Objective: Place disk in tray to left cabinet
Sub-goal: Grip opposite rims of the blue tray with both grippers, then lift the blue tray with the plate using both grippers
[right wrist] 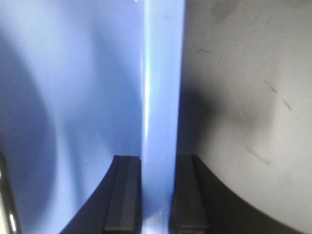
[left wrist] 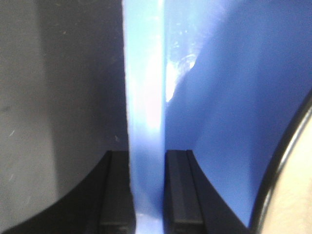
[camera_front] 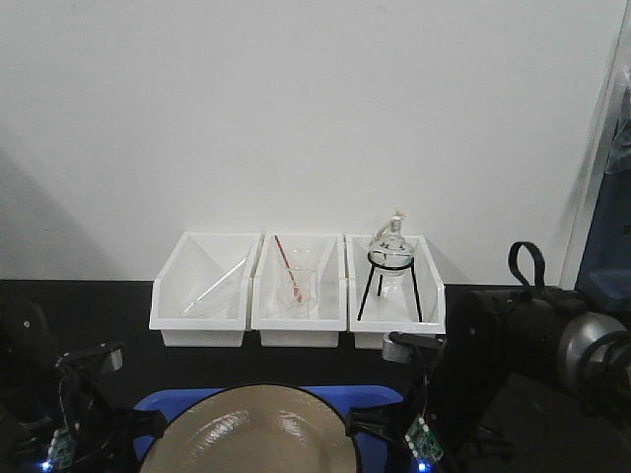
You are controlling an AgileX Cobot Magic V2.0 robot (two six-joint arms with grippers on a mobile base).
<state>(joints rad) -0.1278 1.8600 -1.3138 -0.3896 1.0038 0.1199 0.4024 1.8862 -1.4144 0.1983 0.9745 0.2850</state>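
The left gripper [left wrist: 146, 195] is shut on the raised lip of the tray [left wrist: 234, 87]. Its two black fingers [left wrist: 178, 190] are pressed against either face of the pale blue edge. The right gripper [right wrist: 157, 195] is clamped in the same way on the opposite lip, with one black finger set on each side.

The disk [camera_front: 258, 436] is laid flat inside the tray. Its tan glossy face and thin black rim are seen at the bottom of the front view, and much of the width of the tray is covered by it.

Whether the tray is lifted off the dark tabletop [camera_front: 89, 305] or resting on it cannot be told.

Behind the tray, three white bins [camera_front: 299, 317] are lined up side by side before the white wall [camera_front: 296, 99]. A glass rod [camera_front: 217, 284] is held in the left bin. A beaker [camera_front: 296, 296] with a red-tipped stick [camera_front: 284, 258] is held in the middle one. A round flask [camera_front: 389, 246] on a black tripod [camera_front: 389, 264] is held in the right one.
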